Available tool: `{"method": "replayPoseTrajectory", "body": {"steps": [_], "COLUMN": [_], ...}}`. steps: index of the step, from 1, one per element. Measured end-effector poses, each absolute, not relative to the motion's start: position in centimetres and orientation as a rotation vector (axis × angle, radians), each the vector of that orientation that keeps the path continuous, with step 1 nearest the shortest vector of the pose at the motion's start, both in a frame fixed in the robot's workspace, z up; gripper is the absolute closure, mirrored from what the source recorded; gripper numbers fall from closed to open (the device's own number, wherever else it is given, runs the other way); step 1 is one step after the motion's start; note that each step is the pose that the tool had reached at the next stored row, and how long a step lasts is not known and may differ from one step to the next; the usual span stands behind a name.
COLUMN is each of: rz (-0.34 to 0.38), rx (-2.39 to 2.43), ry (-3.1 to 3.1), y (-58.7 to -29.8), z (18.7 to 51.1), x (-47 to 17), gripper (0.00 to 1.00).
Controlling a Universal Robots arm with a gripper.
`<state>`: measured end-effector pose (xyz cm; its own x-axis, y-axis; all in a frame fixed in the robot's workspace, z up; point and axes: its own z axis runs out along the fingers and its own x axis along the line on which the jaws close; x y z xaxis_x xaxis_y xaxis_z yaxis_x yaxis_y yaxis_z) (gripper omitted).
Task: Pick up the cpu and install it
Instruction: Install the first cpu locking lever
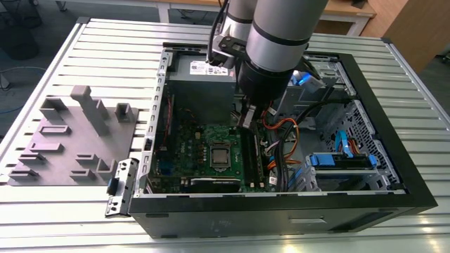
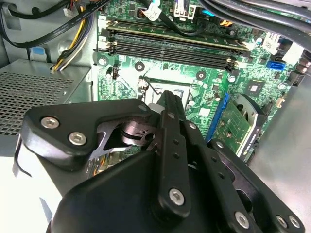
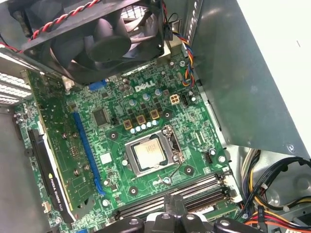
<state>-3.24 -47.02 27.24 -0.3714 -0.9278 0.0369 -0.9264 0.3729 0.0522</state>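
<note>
A ribbed aluminium work table (image 1: 84, 47) carried an open black computer case (image 1: 393, 153) laid on its side, so its green motherboard (image 3: 116, 141) faced up for access. The grey robot arm (image 1: 274, 58) reached inside. The small silver-topped square cpu (image 3: 150, 154) sat within its socket frame; the black gripper (image 2: 167, 99) hovered above it, holding nothing, its fingers fully shut.

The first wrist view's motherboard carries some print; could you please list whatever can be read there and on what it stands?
Motherboard: white brand logo beside the fan, not quoted here; other lettering too small to read.
Expansion card: white print along its black edge, too small to read reliably.
The cpu: lid markings too faint to read.
</note>
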Motion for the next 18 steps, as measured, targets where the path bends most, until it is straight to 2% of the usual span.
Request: {"method": "replayPoseTrajectory", "body": {"steps": [18], "rz": [-0.030], "rx": [1.726], "ry": [-2.553], "y": [-46.7], "z": [26.1], "x": [-3.9], "gripper": [0.89]}}
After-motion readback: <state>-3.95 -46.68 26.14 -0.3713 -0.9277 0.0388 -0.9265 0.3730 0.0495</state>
